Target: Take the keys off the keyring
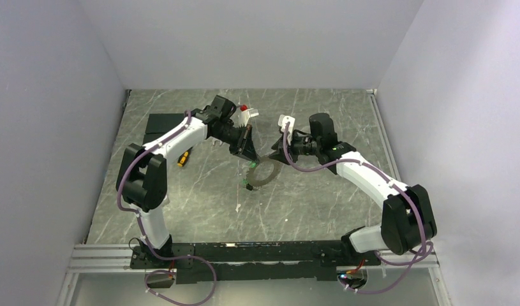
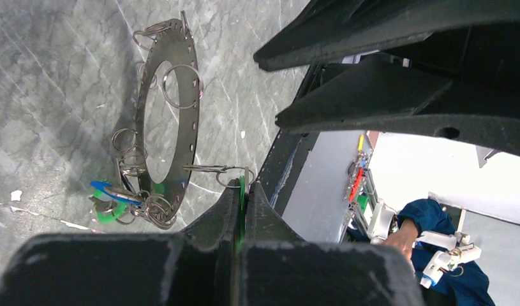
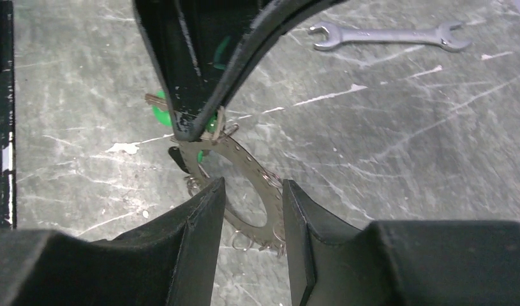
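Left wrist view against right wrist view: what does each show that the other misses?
Only the left wrist view: a blue key at the keyring edge, and a person in blue beyond the table. Only the right wrist view: the silver wrench. Both: the left gripper shut on a green key, the keyring, and the right gripper, open.
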Tool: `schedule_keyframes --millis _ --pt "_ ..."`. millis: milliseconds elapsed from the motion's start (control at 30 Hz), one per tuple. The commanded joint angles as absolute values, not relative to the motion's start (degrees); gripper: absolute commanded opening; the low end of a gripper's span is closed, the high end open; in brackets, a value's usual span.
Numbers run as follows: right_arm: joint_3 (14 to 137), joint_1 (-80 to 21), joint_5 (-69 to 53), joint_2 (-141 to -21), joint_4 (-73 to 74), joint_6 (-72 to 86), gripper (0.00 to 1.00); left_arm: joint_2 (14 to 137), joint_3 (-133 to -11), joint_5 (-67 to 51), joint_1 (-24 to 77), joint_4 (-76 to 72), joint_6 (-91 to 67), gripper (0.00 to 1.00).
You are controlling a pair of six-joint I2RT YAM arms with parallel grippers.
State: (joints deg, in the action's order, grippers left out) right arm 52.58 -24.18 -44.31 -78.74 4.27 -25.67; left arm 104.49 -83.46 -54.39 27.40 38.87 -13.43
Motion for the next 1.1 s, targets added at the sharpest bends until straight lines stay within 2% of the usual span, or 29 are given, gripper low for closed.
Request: schedule_keyframes --millis 0,200,367,867,1067 --pt "50.59 -25.15 -49.35 -77.70 -1.74 -24.16 0.42 103.63 -83.26 -57.77 27.13 36.80 -15.57 0.00" --pt "45.29 -26.19 -48.78 -79.35 -12.08 -22.21 0.47 103.02 -82.72 -58.75 26.98 35.89 -16.68 0.00" --pt "42.87 -27.34 -47.05 -80.38 -18.82 -20.57 0.48 102.52 -82.35 -58.63 26.89 35.71 -16.78 0.00" --pt "44.57 -30.97 -44.03 -82.60 -18.94 -23.49 0.45 102.40 -81.77 -60.12 26.89 34.57 -17.85 0.00" --pt "44.47 -31.45 -41.84 -83.29 -20.07 -23.97 0.41 101.79 -81.06 -60.79 26.89 33.93 -18.23 0.00"
